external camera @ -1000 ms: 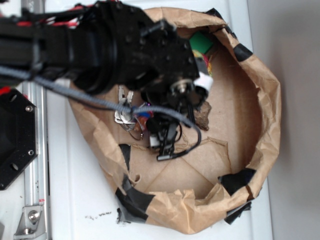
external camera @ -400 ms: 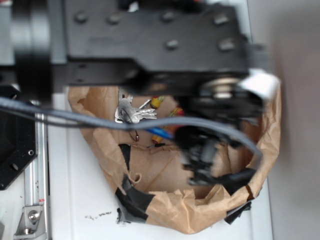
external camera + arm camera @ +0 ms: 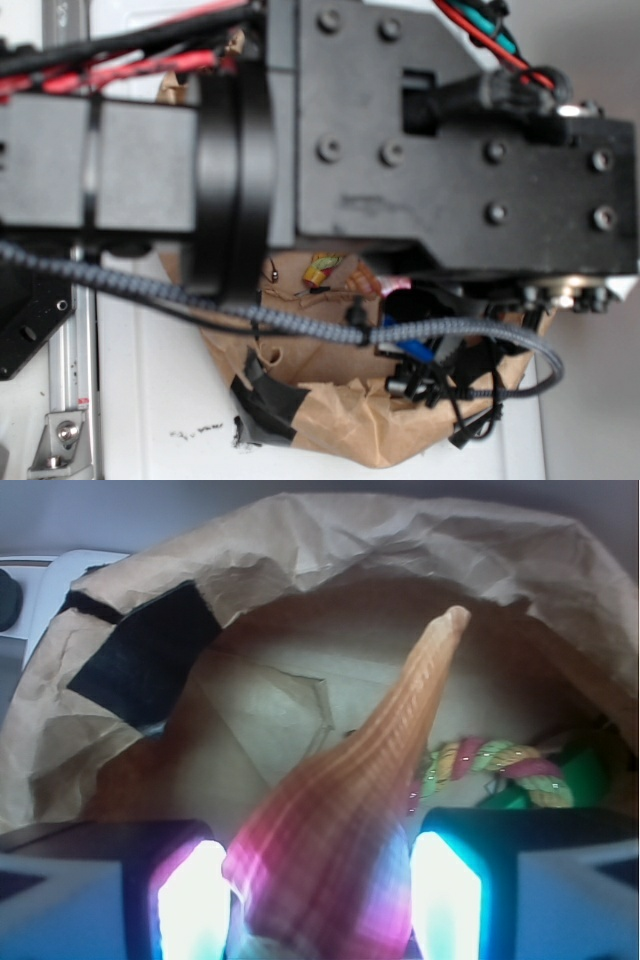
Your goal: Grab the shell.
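Orange-brown and ribbed, the shell (image 3: 345,850) sits clamped between your gripper (image 3: 315,900) pads, spire pointing out over the paper bag (image 3: 330,540) (rope (image 3: 490,765) lies below), so the grab looks made and you need only lift it clear.

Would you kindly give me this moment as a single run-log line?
gripper: shut on shell | shell: between fingers, spire pointing away | below: paper bag, rope | exterior view: arm blocks bag
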Controlling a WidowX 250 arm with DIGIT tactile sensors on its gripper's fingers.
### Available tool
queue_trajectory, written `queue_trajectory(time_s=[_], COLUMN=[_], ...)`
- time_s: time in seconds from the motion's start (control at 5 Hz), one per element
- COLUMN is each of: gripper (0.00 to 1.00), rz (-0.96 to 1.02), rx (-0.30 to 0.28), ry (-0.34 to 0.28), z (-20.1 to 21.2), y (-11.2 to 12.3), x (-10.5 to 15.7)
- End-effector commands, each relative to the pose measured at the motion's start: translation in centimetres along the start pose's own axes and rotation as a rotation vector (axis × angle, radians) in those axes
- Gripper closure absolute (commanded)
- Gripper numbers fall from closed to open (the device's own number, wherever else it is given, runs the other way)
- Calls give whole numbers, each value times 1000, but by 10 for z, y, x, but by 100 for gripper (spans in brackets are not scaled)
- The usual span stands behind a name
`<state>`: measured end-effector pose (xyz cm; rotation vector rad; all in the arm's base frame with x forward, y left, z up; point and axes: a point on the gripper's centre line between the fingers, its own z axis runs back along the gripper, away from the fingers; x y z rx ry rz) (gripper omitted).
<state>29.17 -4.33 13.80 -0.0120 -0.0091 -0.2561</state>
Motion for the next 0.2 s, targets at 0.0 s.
queue_trajectory(time_s=[0.0], gripper=[100], rz=[-9], rx=[32], ry=[-74], z=[27], y=[-11], x=[-10])
